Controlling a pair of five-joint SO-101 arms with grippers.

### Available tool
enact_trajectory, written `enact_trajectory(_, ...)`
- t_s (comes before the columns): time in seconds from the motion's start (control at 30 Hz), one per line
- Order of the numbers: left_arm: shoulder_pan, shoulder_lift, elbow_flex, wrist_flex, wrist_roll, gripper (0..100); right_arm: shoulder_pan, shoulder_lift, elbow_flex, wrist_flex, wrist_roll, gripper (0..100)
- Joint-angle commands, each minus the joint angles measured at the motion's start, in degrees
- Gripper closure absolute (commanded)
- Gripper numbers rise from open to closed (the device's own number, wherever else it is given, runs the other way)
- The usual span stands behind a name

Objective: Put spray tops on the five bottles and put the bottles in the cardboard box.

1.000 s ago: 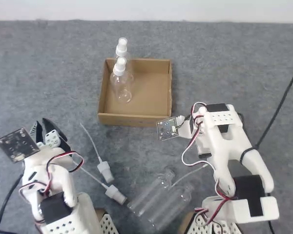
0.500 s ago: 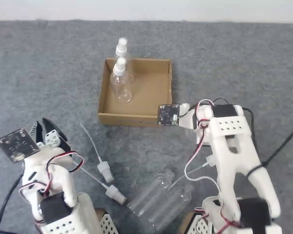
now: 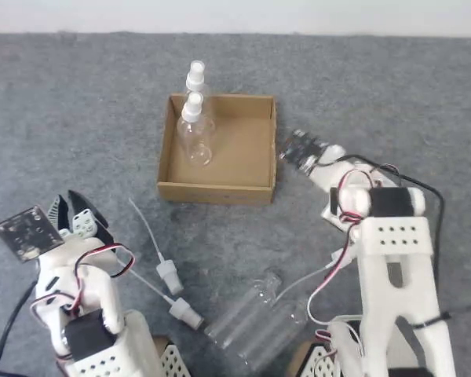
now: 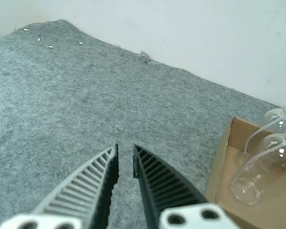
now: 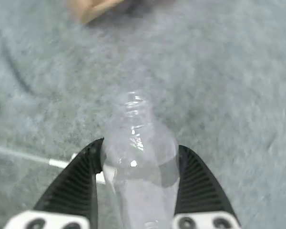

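Nearest the arm bases, two clear bottles lie side by side on the grey surface [image 3: 78,102], one [image 3: 237,312] touching the other [image 3: 281,323], both with bare necks. Just to their left lie two loose spray tops, one [image 3: 186,313] close to the bottles and the other [image 3: 169,276] a little farther out, each trailing a thin white tube. The left gripper [image 4: 125,148] sits low by its own base; its fingers are a narrow gap apart with nothing between them. The right arm [image 3: 385,236] stretches out from its base so that its wrist is just beside the right wall of the cardboard box [image 3: 212,192]. The right gripper [image 5: 139,144] has its fingers pressed against both sides of a third bare-necked bottle [image 5: 136,164], gripping it with the neck pointing away from the wrist and the grey surface behind it. The box stands open-topped past the loose parts, between the two arms. Two capped bottles are in its left part: the nearer capped bottle [image 3: 196,137] stands there, and the farther capped bottle [image 3: 195,78] is right behind it at the far wall, its white top rising past the rim.
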Motion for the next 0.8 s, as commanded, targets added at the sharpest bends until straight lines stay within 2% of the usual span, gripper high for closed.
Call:
enact_trajectory(0.0,0.00,-1.23,-0.04,-2.20,0.09,95,3.38,-4.79,-3.78,0.57,-11.96,97.6)
enact_trajectory(0.13,0.09,-1.23,-0.04,-1.93,-0.44,95,9.45,-7.08,-3.78,0.57,-23.74,97.6)
enact_trajectory(0.27,0.18,-1.23,-0.04,-1.85,-1.93,95,16.22,-9.36,-3.78,0.66,-31.65,97.6)
enact_trajectory(0.47,0.18,-1.23,-0.31,-1.93,-2.11,95,24.40,-11.21,-3.69,1.63,-36.22,97.6)
enact_trajectory(0.63,0.53,-1.23,-2.33,-2.11,-2.29,95,31.87,-11.74,-3.69,3.47,-36.66,97.6)
enact_trajectory(0.77,6.68,-1.05,-3.30,-1.85,-6.07,95,39.16,-11.30,-3.60,3.47,-36.75,97.6)
